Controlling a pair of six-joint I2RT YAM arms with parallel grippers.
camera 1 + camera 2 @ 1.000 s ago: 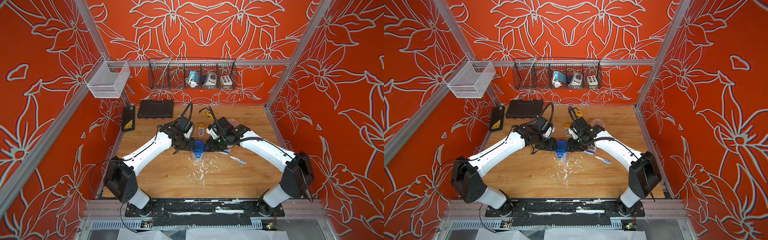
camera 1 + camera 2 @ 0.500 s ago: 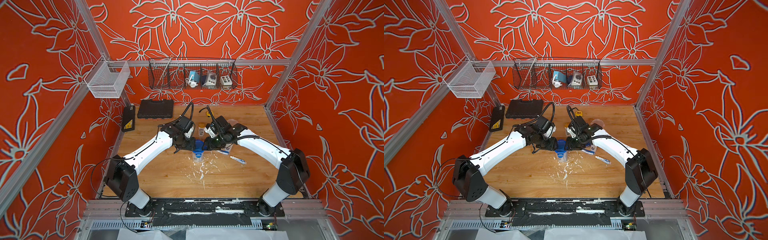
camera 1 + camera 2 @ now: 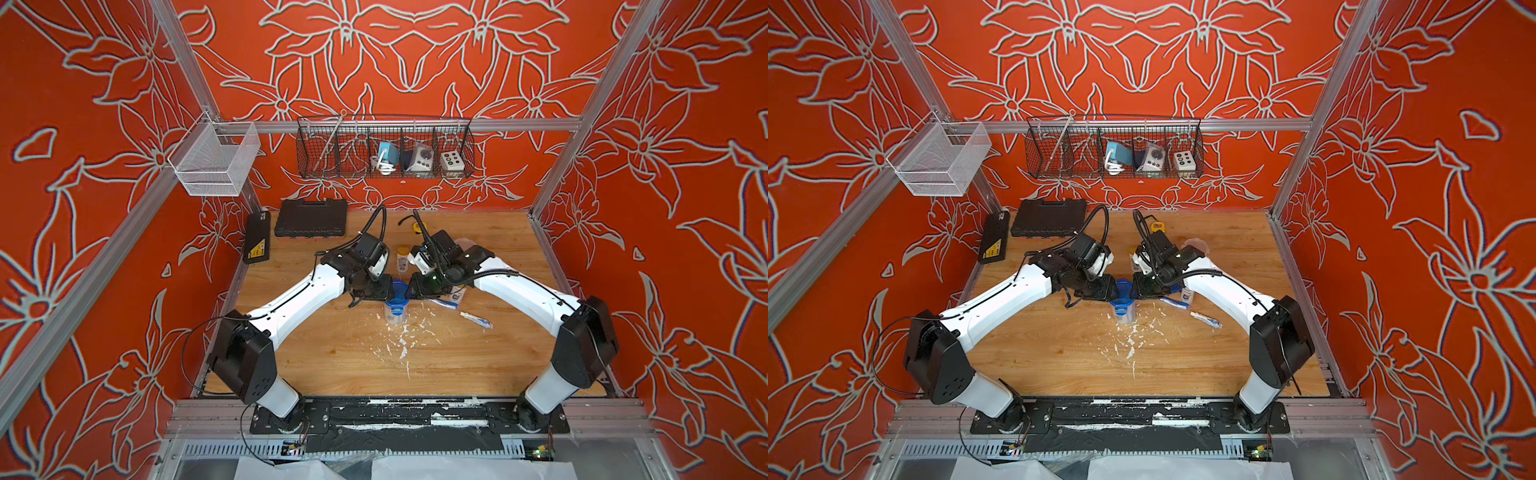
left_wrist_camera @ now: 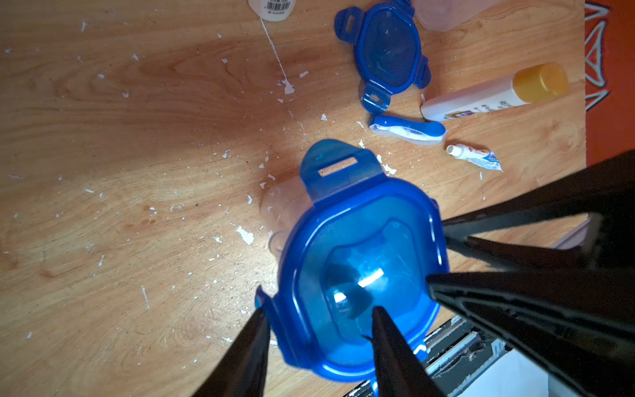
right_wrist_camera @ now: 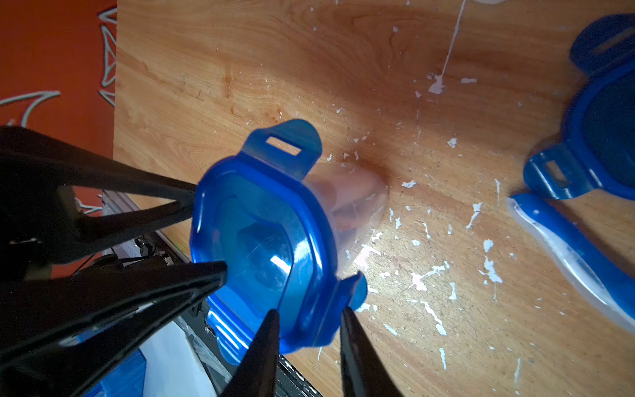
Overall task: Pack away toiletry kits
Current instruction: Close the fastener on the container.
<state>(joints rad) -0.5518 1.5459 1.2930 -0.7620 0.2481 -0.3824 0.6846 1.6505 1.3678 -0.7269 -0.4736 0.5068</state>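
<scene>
A clear tub (image 3: 395, 316) stands mid-table with a blue lid (image 4: 360, 261) on it. My left gripper (image 4: 319, 330) comes down on one side of the lid, one finger against a side tab and the other on the lid top. My right gripper (image 5: 309, 326) pinches the opposite tab (image 5: 352, 287) between both fingers. In both top views the two grippers (image 3: 386, 291) (image 3: 413, 289) meet over the tub (image 3: 1123, 313). A second blue lid (image 4: 388, 58), a yellow-capped bottle (image 4: 491, 92), a blue toothbrush (image 4: 409, 129) and a small tube (image 4: 474, 158) lie loose beside it.
Another yellow-capped bottle (image 3: 402, 259) stands behind the grippers, and a second clear tub (image 3: 464, 244) sits behind the right arm. Two black cases (image 3: 311, 217) (image 3: 257, 237) and a yellow tape measure (image 3: 413, 226) are at the back. A wire basket (image 3: 384, 147) hangs on the wall.
The right arm has edged in toward the tub and its jaws have narrowed onto the lid's tab. The left jaws have narrowed slightly; the left arm has hardly moved.
</scene>
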